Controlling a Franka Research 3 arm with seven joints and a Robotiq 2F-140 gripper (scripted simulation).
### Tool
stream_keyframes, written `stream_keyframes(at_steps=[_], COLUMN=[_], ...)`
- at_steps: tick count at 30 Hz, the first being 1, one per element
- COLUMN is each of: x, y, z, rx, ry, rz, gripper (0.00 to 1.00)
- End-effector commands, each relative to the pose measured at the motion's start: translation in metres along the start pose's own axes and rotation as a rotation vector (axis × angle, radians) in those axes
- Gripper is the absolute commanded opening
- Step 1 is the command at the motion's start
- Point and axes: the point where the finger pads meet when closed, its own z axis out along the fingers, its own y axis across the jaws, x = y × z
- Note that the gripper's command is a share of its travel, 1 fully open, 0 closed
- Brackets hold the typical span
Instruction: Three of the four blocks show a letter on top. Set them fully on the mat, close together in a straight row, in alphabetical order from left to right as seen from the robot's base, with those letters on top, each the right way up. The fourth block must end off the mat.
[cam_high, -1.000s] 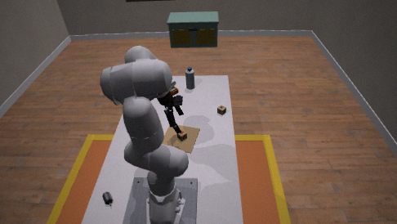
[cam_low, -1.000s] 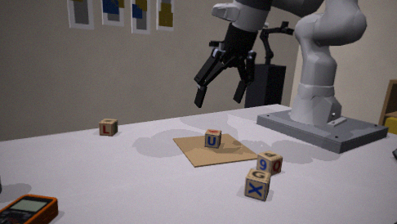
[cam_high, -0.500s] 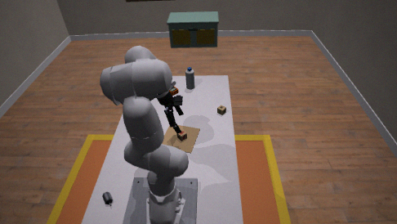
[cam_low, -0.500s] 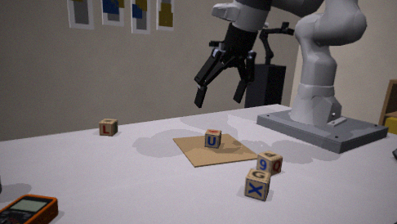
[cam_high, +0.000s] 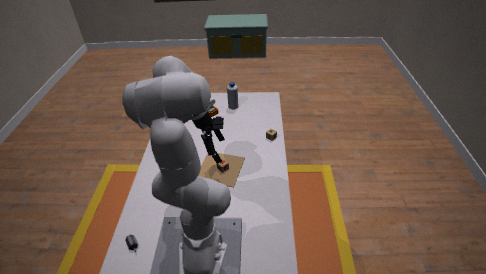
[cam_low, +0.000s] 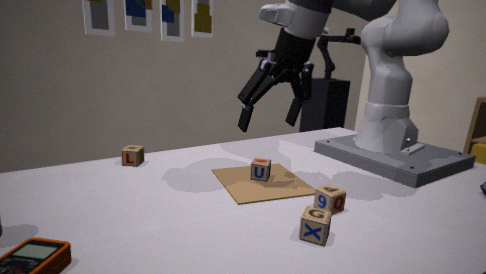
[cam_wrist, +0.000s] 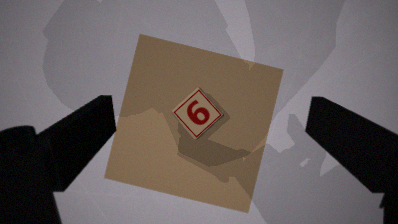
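My gripper (cam_high: 220, 148) (cam_low: 268, 122) (cam_wrist: 211, 114) is open and empty, above the mat (cam_high: 236, 172) (cam_low: 240, 192) (cam_wrist: 150, 175). Between its fingers in the wrist view, well below them, the red-numeral block (cam_high: 223, 166) (cam_low: 260, 170) (cam_wrist: 198, 114) sits on the mat, turned diagonally. Its top reads 6 or 9; one side shows a blue U. The G block (cam_low: 315, 227) has G on top and a blue X on its side. Right behind it stands a block (cam_low: 330, 200) with 9 and Q sides; its top is unclear. The L-sided block (cam_high: 271, 134) (cam_low: 132, 156) stands apart, top unreadable.
An orange multimeter (cam_high: 213, 111) (cam_low: 42, 255) and a grey bottle (cam_high: 232, 96) are at the table's far end. A small dark object (cam_high: 131, 242) lies beside the robot's base plate (cam_low: 400, 162). The arm hides part of the table in the top view.
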Motion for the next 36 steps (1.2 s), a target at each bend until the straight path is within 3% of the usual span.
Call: stream_keyframes(at_steps=[1, 12, 15, 17, 21, 23, 25, 28, 36], x=[0.0, 0.0, 0.006, 0.017, 0.055, 0.055, 0.087, 0.12, 0.215], y=[-0.001, -0.002, -0.017, -0.04, -0.102, -0.102, -0.14, -0.171, -0.232], z=[-0.001, -0.001, -0.001, -0.001, 0.007, 0.007, 0.018, 0.032, 0.079], rx=[0.003, 0.003, 0.003, 0.003, 0.004, 0.004, 0.005, 0.005, 0.004], ry=[-0.002, -0.003, -0.009, -0.016, -0.031, -0.031, -0.034, -0.033, -0.008], rz=[-0.003, -0.003, -0.004, -0.003, -0.001, -0.001, 0.001, 0.002, -0.001], gripper=[1.0, 1.0, 1.0, 1.0, 1.0, 1.0, 1.0, 1.0, 1.0])
